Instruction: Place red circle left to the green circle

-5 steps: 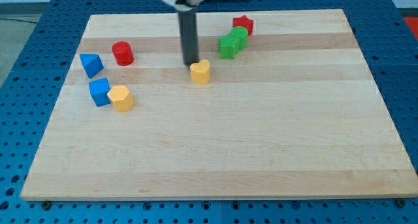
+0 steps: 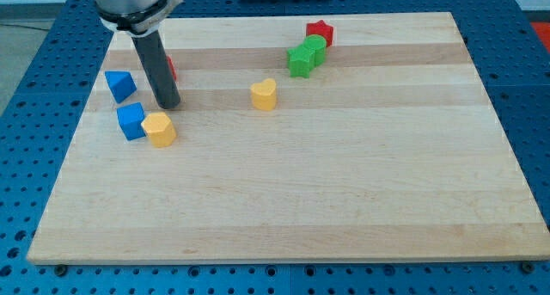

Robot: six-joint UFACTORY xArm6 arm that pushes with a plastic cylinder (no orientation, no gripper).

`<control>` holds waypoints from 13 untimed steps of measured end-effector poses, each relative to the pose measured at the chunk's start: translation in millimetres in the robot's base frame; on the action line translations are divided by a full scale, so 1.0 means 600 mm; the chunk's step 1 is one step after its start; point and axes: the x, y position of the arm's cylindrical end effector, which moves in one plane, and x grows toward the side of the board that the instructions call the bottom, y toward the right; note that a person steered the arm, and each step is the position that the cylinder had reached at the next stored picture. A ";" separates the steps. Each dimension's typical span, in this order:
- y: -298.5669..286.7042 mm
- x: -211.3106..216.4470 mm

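The red circle [image 2: 171, 69] lies at the view's upper left, almost wholly hidden behind my rod; only a red sliver shows at the rod's right edge. My tip [image 2: 168, 105] rests on the board just below the red circle and just above the yellow block [image 2: 159, 128]. The green circle [image 2: 314, 47] sits at the view's upper right, touching a green star-shaped block [image 2: 301, 61] to its lower left. The red circle is far to the left of the green circle.
A red star [image 2: 320, 31] sits just above the green circle. A yellow heart-shaped block [image 2: 265, 95] lies mid-board. Two blue blocks [image 2: 120, 85] [image 2: 131, 120] lie left of my tip. The wooden board [image 2: 344, 183] sits on a blue perforated table.
My rod has moved left from beside the yellow heart-shaped block to the red circle, now covering most of it. The blocks look unmoved.
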 end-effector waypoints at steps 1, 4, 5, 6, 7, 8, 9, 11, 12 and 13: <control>-0.024 0.000; -0.139 0.015; -0.205 0.016; -0.207 -0.004; -0.197 -0.087; -0.154 -0.130; -0.076 -0.129; -0.021 -0.096; -0.009 -0.069; 0.014 -0.052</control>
